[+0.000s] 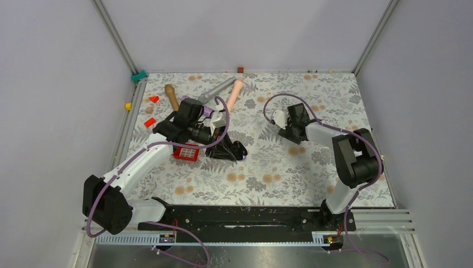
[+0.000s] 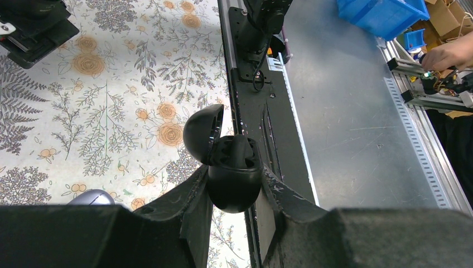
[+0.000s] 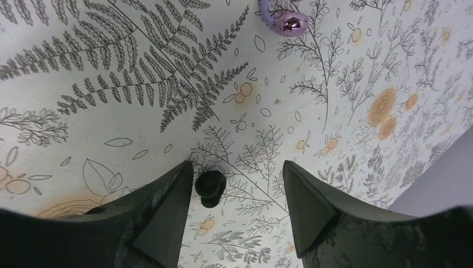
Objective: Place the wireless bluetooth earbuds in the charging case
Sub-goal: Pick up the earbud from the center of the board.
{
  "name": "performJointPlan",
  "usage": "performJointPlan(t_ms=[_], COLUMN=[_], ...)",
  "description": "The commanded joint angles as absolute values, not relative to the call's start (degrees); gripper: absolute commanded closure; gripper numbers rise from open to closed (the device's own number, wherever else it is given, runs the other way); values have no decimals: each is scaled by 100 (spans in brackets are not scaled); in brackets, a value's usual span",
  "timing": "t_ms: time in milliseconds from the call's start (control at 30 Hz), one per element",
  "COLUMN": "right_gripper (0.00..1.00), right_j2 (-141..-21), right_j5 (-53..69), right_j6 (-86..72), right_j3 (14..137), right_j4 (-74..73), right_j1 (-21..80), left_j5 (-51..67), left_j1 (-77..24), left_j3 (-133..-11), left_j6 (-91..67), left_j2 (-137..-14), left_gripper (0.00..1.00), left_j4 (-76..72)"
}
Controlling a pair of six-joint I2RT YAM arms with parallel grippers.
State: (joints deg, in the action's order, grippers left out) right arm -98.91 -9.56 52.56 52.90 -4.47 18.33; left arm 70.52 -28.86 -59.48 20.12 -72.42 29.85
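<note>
My left gripper (image 2: 234, 184) is shut on a black oval case (image 2: 233, 184) and holds it above the table. Its hinged lid (image 2: 202, 134) stands open and shows ribbed dark wells. In the top view this gripper (image 1: 236, 149) is at mid-table. A small lavender rounded case shows partly at the left wrist view's lower left (image 2: 92, 197) and at the right wrist view's top edge (image 3: 284, 15). My right gripper (image 3: 237, 181) is open, low over the cloth. One tiny black earbud (image 3: 210, 187) lies between its fingers, close to the left finger (image 3: 167, 206). The second earbud shows partly behind the left finger.
A red square tray (image 1: 187, 152) sits beside the left arm. Wooden, grey and pink rods (image 1: 223, 89) and small red and yellow blocks (image 1: 150, 111) lie at the back left. The black base rail (image 1: 240, 218) runs along the near edge.
</note>
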Motion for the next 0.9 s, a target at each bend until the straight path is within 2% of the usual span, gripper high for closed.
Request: performJointPlan(t_ms=[0, 300, 533, 867], right_gripper=[32, 37, 45, 46], right_j2=[-9879, -9725, -10612, -11011], right_j5=[-562, 1334, 1170, 1064], right_j6=[4616, 3924, 3932, 4096], right_j3=[5764, 7018, 7851, 7866], right_j4=[-1305, -3137, -3853, -3964], right_j1=[1887, 1155, 819, 710], left_j5=[7084, 7077, 7075, 7079], left_j1=[-2915, -2921, -2927, -2923], left_j3=[-5957, -5957, -5948, -5907], left_j6=[2145, 2165, 2164, 2151], left_j2=[-7152, -7116, -7067, -6998], left_gripper=[100, 100, 100, 100], left_j4=[2777, 2774, 2777, 2777])
